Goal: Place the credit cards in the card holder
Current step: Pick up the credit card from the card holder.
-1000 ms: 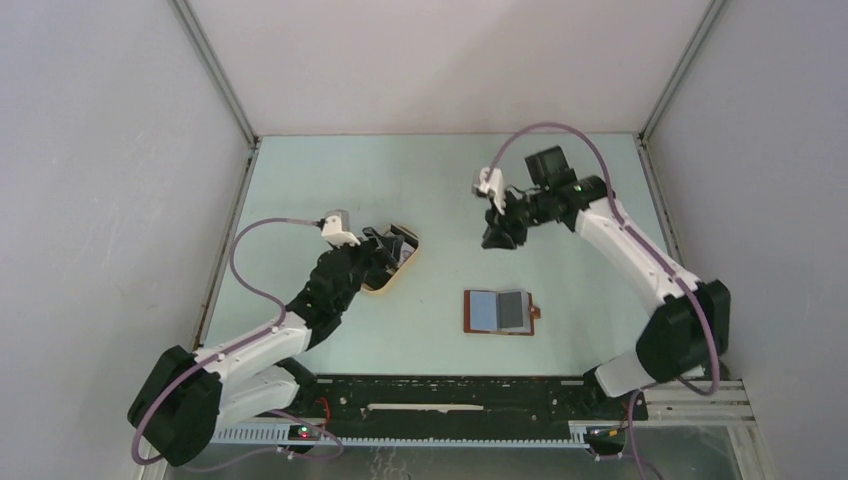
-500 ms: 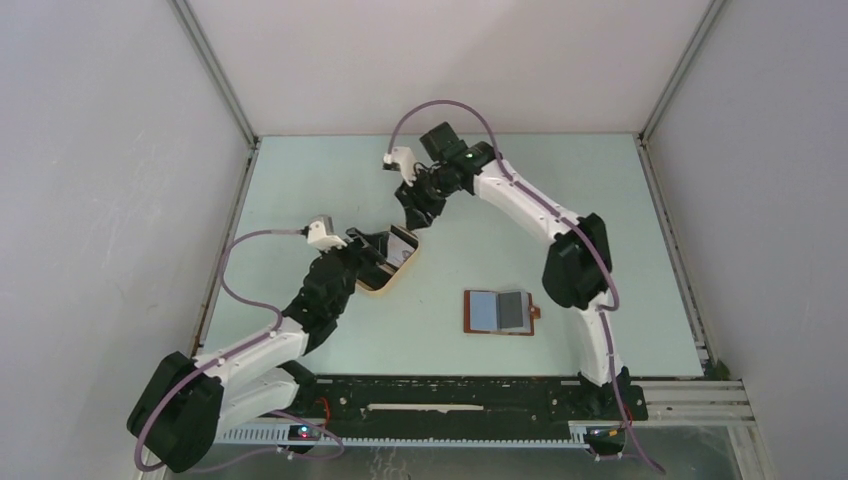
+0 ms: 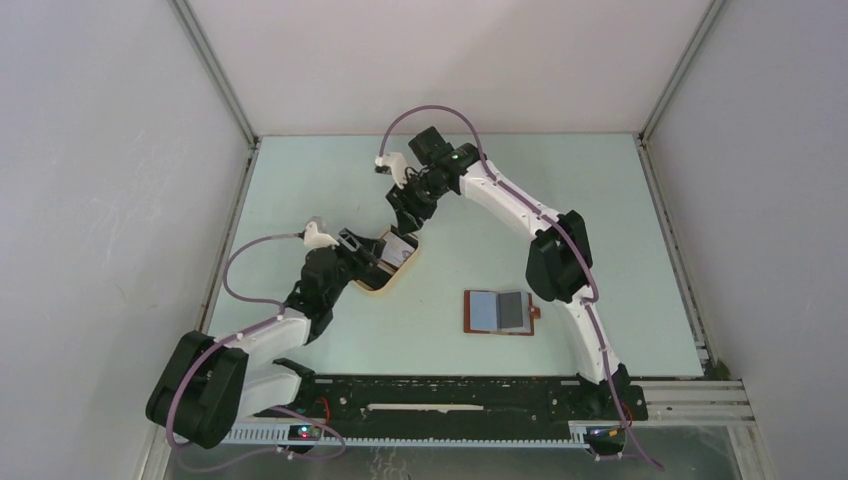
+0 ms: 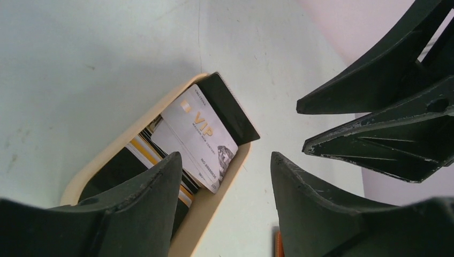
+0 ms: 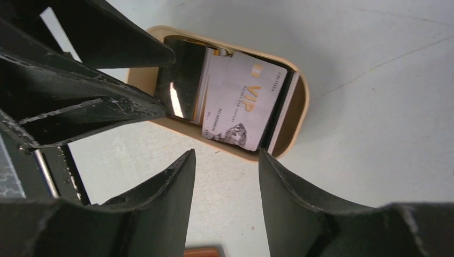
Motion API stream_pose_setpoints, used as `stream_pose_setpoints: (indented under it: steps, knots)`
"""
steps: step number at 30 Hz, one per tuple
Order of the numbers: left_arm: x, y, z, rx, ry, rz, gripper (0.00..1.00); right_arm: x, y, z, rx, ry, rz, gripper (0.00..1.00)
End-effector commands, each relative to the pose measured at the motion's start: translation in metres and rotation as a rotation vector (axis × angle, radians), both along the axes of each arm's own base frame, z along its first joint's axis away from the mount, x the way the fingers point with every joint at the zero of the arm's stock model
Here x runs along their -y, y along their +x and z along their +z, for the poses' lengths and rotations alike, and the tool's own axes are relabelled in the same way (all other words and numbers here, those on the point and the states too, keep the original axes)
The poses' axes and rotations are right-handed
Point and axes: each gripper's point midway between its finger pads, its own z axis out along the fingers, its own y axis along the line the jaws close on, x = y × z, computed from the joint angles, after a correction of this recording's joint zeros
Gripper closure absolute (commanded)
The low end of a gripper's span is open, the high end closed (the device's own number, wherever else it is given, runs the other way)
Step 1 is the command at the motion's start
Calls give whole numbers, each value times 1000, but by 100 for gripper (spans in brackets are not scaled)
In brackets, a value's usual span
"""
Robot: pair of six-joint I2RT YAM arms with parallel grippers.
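Several credit cards (image 4: 201,136) lie stacked in an oval tan tray (image 4: 230,182); a whitish VIP card (image 5: 243,104) is on top, with dark and striped ones under it. My left gripper (image 3: 372,255) hangs open over the tray's near-left end, nothing between its fingers (image 4: 134,203). My right gripper (image 3: 405,218) hovers open just beyond the tray's far end, also empty (image 5: 226,152). The brown card holder (image 3: 469,325) lies unfolded to the right, a bluish and a grey card in its slots. Each wrist view shows the other gripper's dark fingers (image 5: 80,112).
The two grippers face each other closely over the tray (image 3: 383,288). An orange-brown edge of the card holder (image 5: 203,251) shows at the bottom of both wrist views. Grey walls enclose the pale green table on three sides.
The right arm has swung from the right of the table leftward to the tray, and its jaws have widened. The left gripper has drawn back slightly and narrowed a little.
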Motion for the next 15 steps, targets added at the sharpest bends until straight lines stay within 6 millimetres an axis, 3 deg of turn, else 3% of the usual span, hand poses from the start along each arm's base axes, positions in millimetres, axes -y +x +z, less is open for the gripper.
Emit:
stream_pose_setpoints:
  steps: [1, 7, 15]
  knots:
    - [11, 3, 14, 4, -71, -38, 33, -14, -18, 16, -50, 66, 49, 44]
    - [12, 9, -5, -141, -27, -19, 34, -11, -22, 17, -70, 74, 48, 45]
    - [2, 7, -13, -186, -46, 83, 38, -4, -27, 20, -95, 96, 48, 45]
